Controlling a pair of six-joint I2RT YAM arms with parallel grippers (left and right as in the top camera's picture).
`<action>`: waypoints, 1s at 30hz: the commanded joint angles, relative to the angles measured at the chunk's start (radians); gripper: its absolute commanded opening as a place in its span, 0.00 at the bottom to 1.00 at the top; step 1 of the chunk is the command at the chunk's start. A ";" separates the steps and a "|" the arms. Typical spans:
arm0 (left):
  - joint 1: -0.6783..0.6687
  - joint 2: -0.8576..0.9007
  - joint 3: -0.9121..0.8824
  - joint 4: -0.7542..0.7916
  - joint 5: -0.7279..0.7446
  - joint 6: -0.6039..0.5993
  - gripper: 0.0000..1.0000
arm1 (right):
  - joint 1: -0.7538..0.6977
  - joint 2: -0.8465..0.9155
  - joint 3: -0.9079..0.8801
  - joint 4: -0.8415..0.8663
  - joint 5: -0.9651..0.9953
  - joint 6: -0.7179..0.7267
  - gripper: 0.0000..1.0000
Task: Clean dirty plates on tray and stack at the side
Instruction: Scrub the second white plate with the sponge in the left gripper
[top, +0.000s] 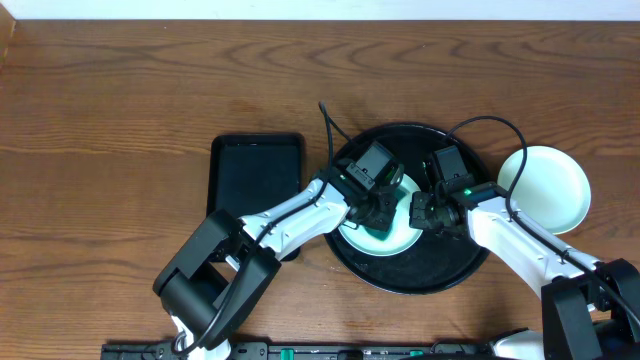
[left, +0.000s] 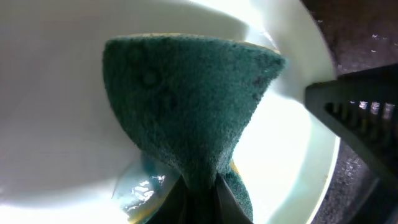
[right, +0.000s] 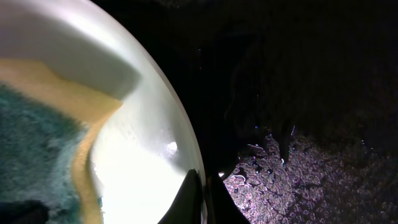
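A pale mint-white plate (top: 392, 240) lies on the round black tray (top: 440, 272). My left gripper (top: 378, 212) is shut on a green and yellow sponge (left: 186, 106) and presses it into this plate (left: 56, 124). My right gripper (top: 424, 212) is shut on the plate's right rim (right: 189, 163), one finger inside and one outside. The sponge also shows in the right wrist view (right: 37, 143). A second pale plate (top: 545, 190) sits on the table, right of the tray. A third plate is not in view.
A smaller rectangular black tray (top: 255, 175) lies left of the round tray. The round tray's surface is wet and speckled in the right wrist view (right: 311, 180). Brown wooden table (top: 120, 120) all around.
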 joint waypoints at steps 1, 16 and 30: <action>0.026 0.028 0.001 -0.075 -0.158 -0.015 0.08 | -0.009 -0.003 -0.002 -0.004 0.024 -0.023 0.01; 0.040 -0.111 0.000 -0.042 -0.014 -0.036 0.07 | -0.009 -0.003 -0.002 -0.003 0.025 -0.023 0.01; -0.040 0.053 -0.002 0.019 -0.051 -0.106 0.08 | -0.009 -0.003 -0.002 -0.008 0.021 -0.023 0.01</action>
